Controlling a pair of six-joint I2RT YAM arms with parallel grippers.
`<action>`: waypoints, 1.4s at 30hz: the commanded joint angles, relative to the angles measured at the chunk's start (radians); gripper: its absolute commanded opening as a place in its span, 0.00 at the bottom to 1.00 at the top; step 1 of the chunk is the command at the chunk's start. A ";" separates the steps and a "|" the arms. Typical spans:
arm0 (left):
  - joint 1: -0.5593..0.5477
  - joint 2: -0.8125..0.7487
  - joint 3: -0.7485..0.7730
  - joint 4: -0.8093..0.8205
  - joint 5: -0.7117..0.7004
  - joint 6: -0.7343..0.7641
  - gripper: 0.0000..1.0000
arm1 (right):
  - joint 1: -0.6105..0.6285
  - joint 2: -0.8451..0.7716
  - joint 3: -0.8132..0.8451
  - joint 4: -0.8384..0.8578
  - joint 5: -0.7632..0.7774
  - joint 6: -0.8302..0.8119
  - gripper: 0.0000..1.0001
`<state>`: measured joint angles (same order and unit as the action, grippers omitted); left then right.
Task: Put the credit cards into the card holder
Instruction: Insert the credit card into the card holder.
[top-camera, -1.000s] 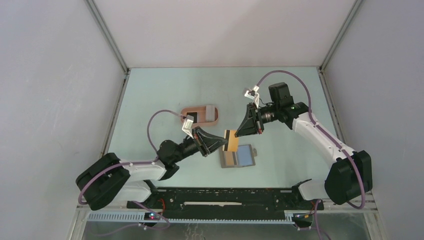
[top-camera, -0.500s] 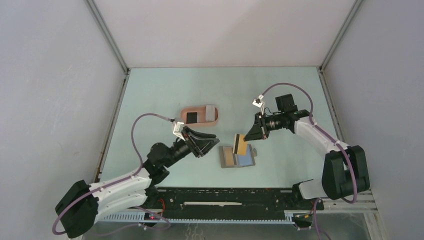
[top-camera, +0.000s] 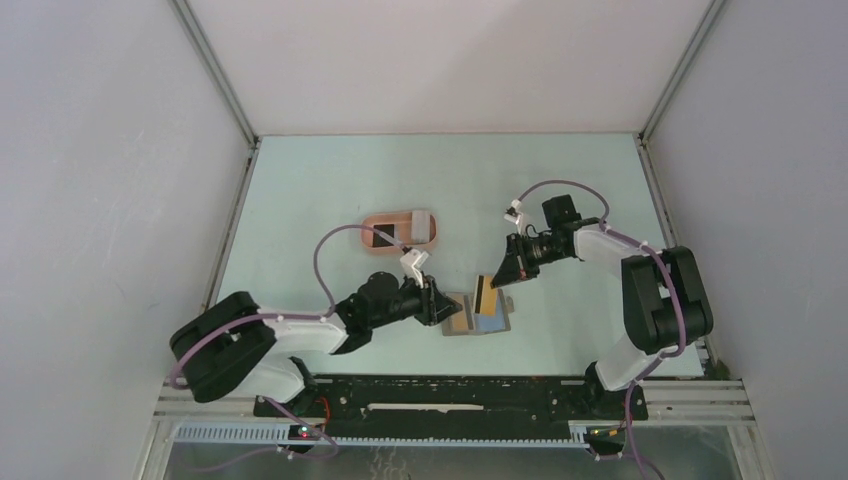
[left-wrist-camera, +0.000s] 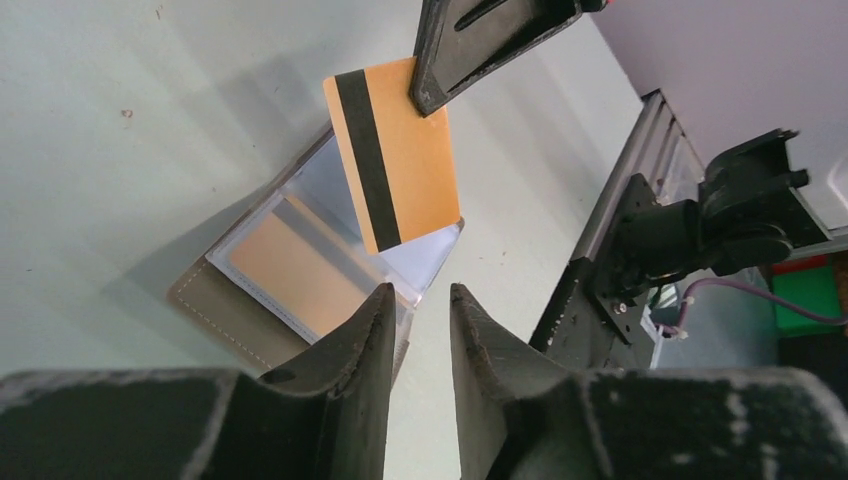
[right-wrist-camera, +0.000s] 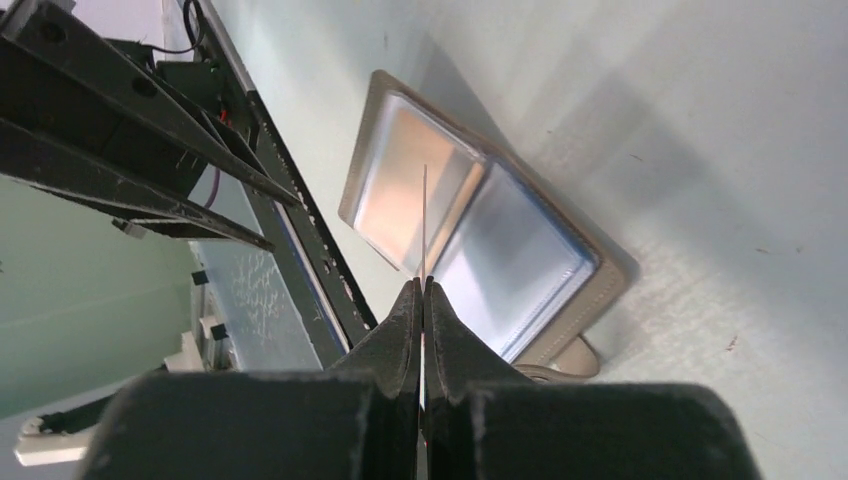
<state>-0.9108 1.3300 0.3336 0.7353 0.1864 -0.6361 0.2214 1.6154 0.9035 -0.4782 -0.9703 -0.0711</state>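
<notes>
Right end effector (top-camera: 497, 281): clamped alone on the orange card (left-wrist-camera: 395, 150) above the wallet (left-wrist-camera: 215, 305); left end effector (left-wrist-camera: 418, 300): released, slightly parted, empty. Card holder (top-camera: 395, 251) next, presumably.

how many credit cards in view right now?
2: striped orange card in the right jaws; second orange card in wallet sleeve. Others may be hidden.
</notes>
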 joint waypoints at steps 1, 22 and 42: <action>-0.011 0.091 0.083 0.022 -0.011 0.026 0.31 | -0.020 0.043 0.010 0.026 -0.014 0.038 0.00; -0.013 0.243 0.062 -0.076 -0.108 -0.035 0.19 | -0.020 0.157 0.024 0.010 -0.044 0.046 0.00; -0.013 0.252 0.052 -0.077 -0.120 -0.063 0.18 | 0.056 0.164 0.029 0.031 0.069 0.121 0.00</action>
<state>-0.9192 1.5646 0.3771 0.6827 0.0998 -0.6930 0.2584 1.7805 0.9062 -0.4732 -0.9276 0.0223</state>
